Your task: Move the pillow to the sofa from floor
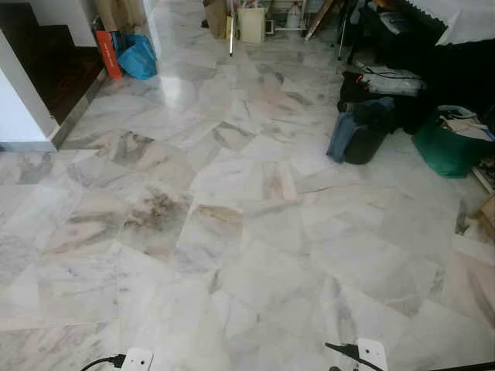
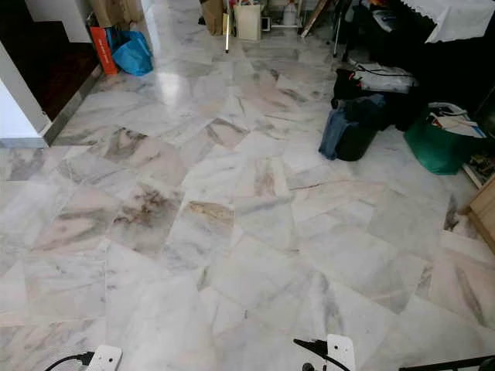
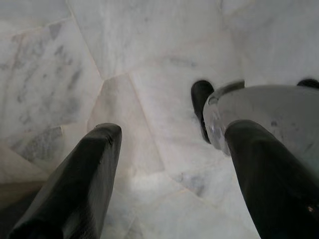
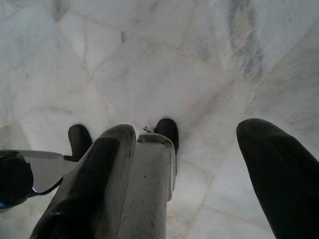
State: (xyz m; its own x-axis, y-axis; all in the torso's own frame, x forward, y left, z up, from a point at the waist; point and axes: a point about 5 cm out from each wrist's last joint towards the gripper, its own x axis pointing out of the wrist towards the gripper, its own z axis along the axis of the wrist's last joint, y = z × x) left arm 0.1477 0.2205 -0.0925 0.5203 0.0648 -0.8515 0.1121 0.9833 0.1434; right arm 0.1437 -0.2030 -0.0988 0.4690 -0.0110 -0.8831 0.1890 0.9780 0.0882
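The robot's head camera is looking down over a wide marble floor (image 1: 232, 232) of pale, veined tiles. Neither a pillow nor a sofa is appearing anywhere, so the pillow's place cannot be told and the task is looking to be at its searching stage. At the far left edge of the floor, a blue plastic bag (image 1: 139, 56) is leaning beside an orange box (image 1: 108, 52) against a white wall corner. Along the right edge, a dark heap of bags and clothing (image 1: 363, 127) is lying next to a green bag (image 1: 447, 147) stuffed with papers, under a table draped in a white cloth (image 1: 456, 17). More clutter is standing at the far edge, too small to name. The left gripper (image 3: 169, 149) is hanging idle, pointing at the floor, its two black fingers spread apart and holding nothing. The right gripper (image 4: 199, 159) is hanging the same way, fingers apart and empty, with the robot's own leg beneath it. The risk from here is likely the clutter on the right: walking or turning without looking could catch a foot on the heap, or the robot could wander off without ever finding the pillow.
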